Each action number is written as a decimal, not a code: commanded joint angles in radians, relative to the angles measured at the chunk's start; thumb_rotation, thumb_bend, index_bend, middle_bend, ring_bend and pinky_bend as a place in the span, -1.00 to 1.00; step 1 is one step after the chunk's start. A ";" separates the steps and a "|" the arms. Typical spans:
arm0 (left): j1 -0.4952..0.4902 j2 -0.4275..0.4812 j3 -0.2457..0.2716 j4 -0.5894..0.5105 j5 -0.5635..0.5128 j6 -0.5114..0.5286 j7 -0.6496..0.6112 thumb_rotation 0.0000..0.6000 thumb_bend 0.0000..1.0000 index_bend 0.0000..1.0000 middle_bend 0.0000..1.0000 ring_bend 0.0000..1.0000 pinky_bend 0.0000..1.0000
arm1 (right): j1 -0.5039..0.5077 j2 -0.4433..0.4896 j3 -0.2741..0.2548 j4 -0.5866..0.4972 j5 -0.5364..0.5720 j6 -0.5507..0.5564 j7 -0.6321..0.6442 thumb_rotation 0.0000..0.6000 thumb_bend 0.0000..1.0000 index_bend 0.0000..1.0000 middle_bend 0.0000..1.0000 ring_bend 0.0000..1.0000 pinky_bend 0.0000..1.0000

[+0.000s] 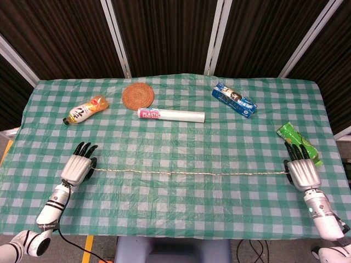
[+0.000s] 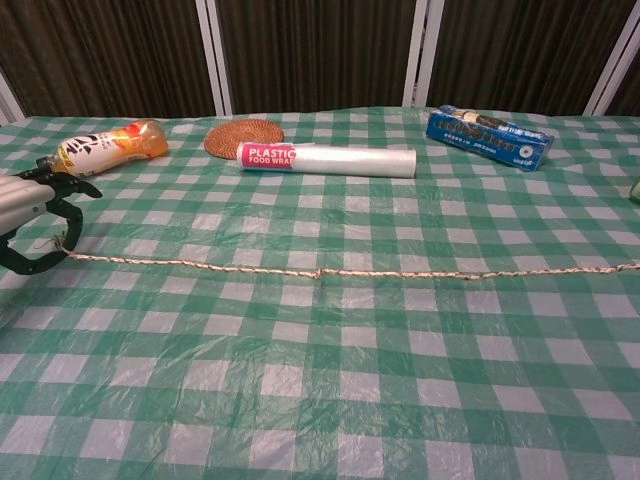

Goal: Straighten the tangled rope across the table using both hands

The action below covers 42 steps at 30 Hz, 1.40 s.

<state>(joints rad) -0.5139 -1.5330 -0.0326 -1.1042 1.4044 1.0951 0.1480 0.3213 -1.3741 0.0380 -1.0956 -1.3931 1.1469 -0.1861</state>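
A thin beige rope [image 1: 186, 174] [image 2: 330, 271] runs in a nearly straight, taut line across the green checked table [image 1: 175, 131], with only slight kinks left along it. My left hand [image 1: 77, 167] [image 2: 30, 225] pinches the rope's left end near the table's left edge. At the right edge, my right hand [image 1: 303, 171] holds the other end; the chest view does not show this hand, only the rope running off frame.
At the back lie an orange drink bottle [image 1: 85, 109], a round woven coaster [image 1: 137, 96], a roll of plastic food wrap [image 1: 170, 115] and a blue box [image 1: 234, 99]. A green bottle [image 1: 298, 143] lies just beyond my right hand.
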 commanded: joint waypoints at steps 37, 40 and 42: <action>0.011 -0.043 -0.001 0.114 -0.007 -0.058 -0.050 1.00 0.07 0.25 -0.79 -1.00 -0.90 | 0.011 -0.073 -0.002 0.103 0.019 -0.077 -0.004 1.00 0.22 0.60 -0.81 -1.00 -1.00; 0.010 -0.045 -0.001 0.114 -0.004 -0.058 -0.054 1.00 0.07 0.25 -0.79 -1.00 -0.90 | 0.011 -0.076 -0.003 0.105 0.017 -0.078 -0.004 1.00 0.22 0.58 -0.81 -1.00 -1.00; 0.009 -0.045 0.000 0.114 -0.002 -0.059 -0.056 1.00 0.07 0.23 -0.79 -1.00 -0.90 | 0.011 -0.078 -0.004 0.108 0.019 -0.082 -0.005 1.00 0.22 0.55 -0.81 -1.00 -1.00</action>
<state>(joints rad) -0.5044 -1.5783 -0.0330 -0.9906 1.4028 1.0362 0.0920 0.3327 -1.4517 0.0347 -0.9883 -1.3749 1.0658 -0.1912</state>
